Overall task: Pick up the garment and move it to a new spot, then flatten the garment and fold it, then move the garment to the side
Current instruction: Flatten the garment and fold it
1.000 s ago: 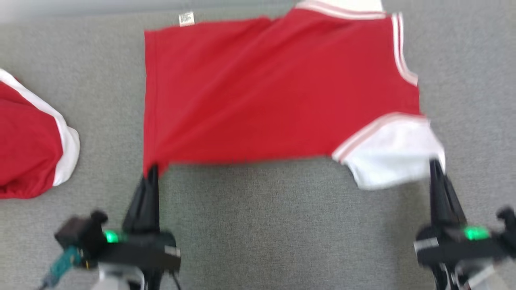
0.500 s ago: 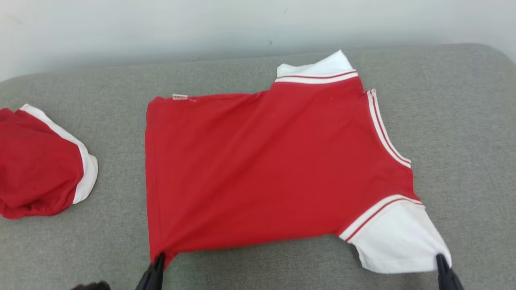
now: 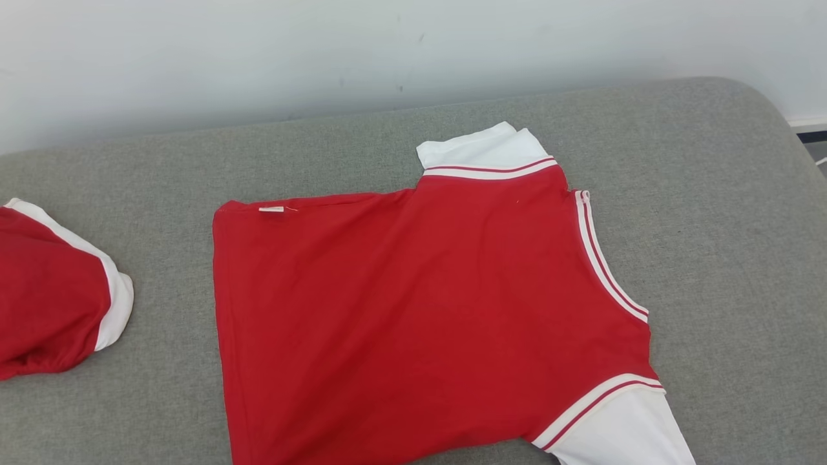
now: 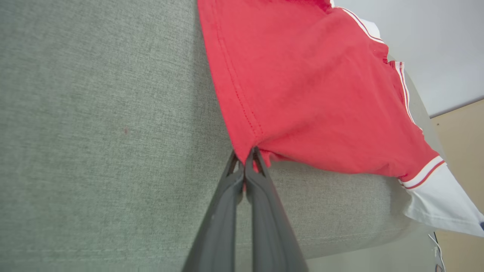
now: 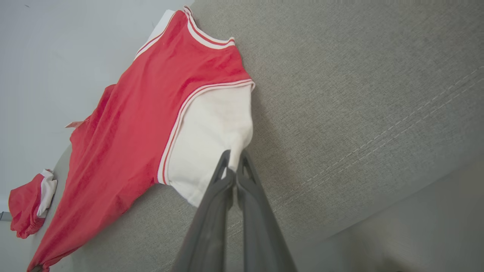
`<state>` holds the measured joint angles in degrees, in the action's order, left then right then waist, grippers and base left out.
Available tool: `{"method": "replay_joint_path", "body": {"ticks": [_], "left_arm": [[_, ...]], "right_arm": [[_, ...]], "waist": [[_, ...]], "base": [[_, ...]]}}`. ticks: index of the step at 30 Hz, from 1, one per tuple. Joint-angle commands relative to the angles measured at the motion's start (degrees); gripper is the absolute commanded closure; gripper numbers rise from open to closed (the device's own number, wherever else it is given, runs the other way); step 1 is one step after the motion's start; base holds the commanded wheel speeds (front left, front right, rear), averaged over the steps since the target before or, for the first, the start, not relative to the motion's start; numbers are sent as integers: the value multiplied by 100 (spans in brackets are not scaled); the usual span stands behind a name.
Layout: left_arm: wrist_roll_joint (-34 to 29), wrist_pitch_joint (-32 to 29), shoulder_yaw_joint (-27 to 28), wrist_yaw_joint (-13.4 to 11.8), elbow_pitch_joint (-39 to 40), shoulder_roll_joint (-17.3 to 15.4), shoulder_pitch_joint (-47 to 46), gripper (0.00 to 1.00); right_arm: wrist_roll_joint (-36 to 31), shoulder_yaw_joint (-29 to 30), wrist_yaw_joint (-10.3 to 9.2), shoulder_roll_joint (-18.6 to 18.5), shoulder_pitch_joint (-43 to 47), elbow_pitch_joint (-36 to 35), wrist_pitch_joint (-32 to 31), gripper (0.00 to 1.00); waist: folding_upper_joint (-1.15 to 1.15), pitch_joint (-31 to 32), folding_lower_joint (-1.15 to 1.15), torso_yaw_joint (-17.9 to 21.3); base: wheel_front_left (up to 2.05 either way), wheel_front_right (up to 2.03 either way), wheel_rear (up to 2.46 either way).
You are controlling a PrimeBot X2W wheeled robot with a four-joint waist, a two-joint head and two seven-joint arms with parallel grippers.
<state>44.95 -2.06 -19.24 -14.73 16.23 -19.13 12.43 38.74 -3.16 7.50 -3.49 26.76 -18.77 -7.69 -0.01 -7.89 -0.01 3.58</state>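
The garment is running off the head view's bottom edge. It is lying crosswise, collar pointing right, with the left pincer and right pincer clenching it.

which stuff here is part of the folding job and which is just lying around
In the job: red shirt with white sleeves; left claw, shut on its hem corner; right claw, shut on its near sleeve.
Lying about: second red and white garment, left on the grey cushion.
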Motion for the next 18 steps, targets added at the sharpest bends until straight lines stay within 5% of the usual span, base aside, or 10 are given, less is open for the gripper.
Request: {"method": "replay_joint_path", "body": {"ticks": [1,18], "left_arm": [[63,-21,-6,-17,47,-35,71,100],[411,-78,92,249,201,176,-661,100]], "right_arm": [[-31,38,-2,17,57,-28,-44,100],[182,336,-1,-42,-1321,-130,-304,100]], "waist": [[1,4,1,-3],[1,-294,1,-175]], "base": [[0,0,0],[0,0,0]]}}
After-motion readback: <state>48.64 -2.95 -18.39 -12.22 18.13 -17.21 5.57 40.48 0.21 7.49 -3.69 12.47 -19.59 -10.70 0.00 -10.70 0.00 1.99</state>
